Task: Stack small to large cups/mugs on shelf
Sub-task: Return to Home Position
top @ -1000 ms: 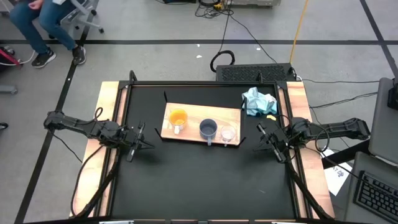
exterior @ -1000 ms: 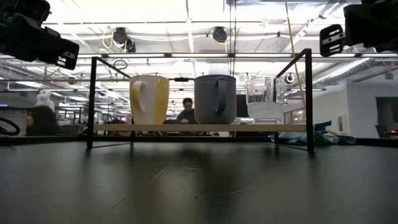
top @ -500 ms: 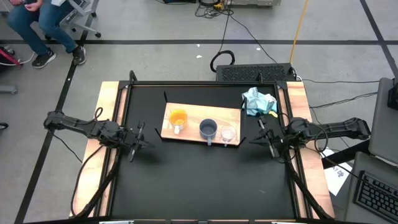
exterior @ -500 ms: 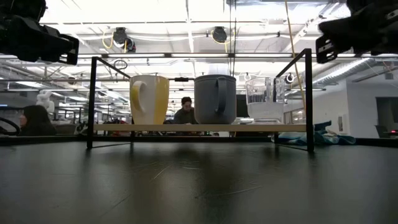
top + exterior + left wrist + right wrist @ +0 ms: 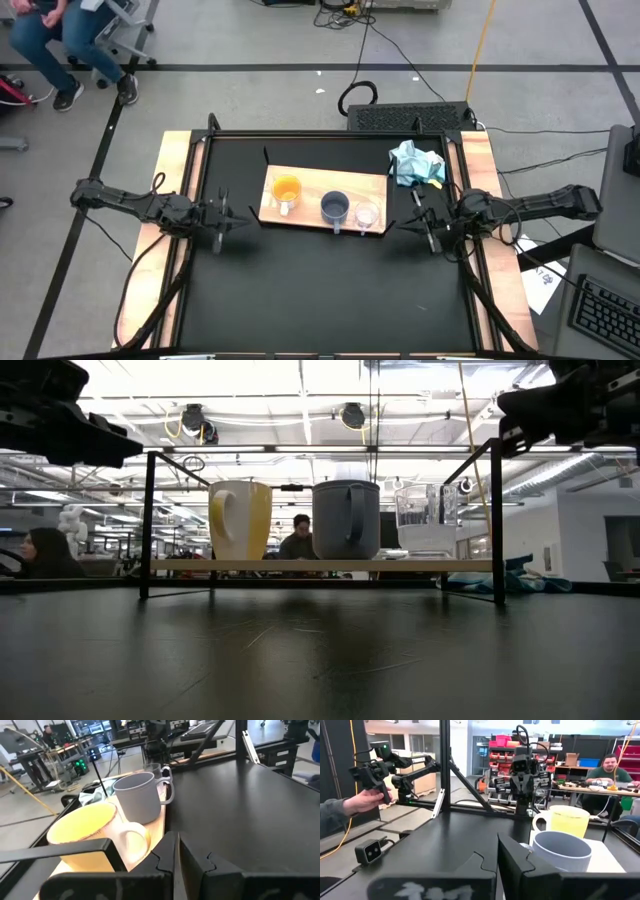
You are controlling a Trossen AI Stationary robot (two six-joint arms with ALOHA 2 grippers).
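The orange mug (image 5: 286,189), blue-grey mug (image 5: 335,207) and glass cup (image 5: 366,214) line the shelf (image 5: 310,184); the left gripper (image 5: 232,217) hangs beyond its left edge, the right gripper (image 5: 415,224) beyond its right. Both pairs of jaws are together.

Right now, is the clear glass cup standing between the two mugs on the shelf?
No, the blue-grey mug stands in the middle, with the orange mug and the clear glass cup at its sides.

The high view looks straight down on the whole table (image 5: 320,300), the low view sits at table-top height looking level across it into the room, and the two wrist views face inward from opposite sides, close in — all four share the shelf (image 5: 312,185).
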